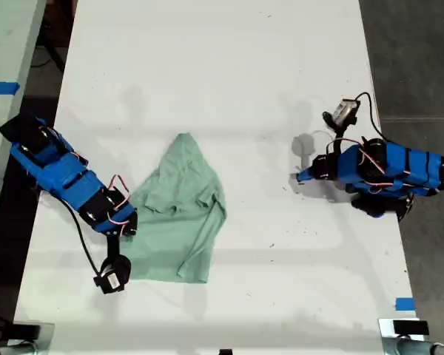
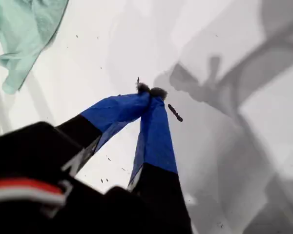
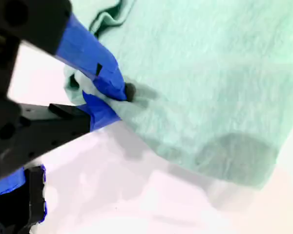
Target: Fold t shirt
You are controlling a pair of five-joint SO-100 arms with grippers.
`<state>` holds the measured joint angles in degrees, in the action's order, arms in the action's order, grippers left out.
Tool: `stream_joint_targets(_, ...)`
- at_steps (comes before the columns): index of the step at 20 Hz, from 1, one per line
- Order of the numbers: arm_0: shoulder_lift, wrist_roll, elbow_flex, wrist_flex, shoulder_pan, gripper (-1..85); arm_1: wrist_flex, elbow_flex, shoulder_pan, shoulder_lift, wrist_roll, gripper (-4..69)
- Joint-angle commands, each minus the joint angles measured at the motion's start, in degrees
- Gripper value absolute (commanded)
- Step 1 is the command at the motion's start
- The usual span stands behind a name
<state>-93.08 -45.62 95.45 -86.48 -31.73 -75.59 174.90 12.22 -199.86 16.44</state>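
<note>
The t shirt (image 1: 179, 214) lies crumpled and partly doubled over on the white table (image 1: 222, 74), toward the exterior view's left, with my second gripper (image 3: 110, 97) pinched on a bunch of cloth at its near edge. To fold well, I judge that this grip should lift only enough to clear the table, then carry the edge straight across the body and lay it flat. My first gripper (image 2: 151, 92) rests well apart, its tips together on nothing.
</note>
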Motion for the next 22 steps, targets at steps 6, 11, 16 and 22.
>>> stream_joint_targets(6,-14.4,12.5,-3.3,-4.6,2.0,-0.3,-0.1,3.4,0.1,-0.7,0.7,-1.4)
stream_joint_targets(11,-10.0,20.5,-7.2,-3.4,9.3,-0.3,-0.1,3.4,0.2,-0.7,0.6,-1.4)
stream_joint_targets(16,10.5,33.5,-28.8,-2.0,17.0,-0.3,-0.1,3.4,0.2,-0.7,0.7,-1.4)
stream_joint_targets(22,21.3,42.4,-38.2,7.2,20.3,20.6,-0.1,3.4,0.2,-0.7,1.0,-1.4)
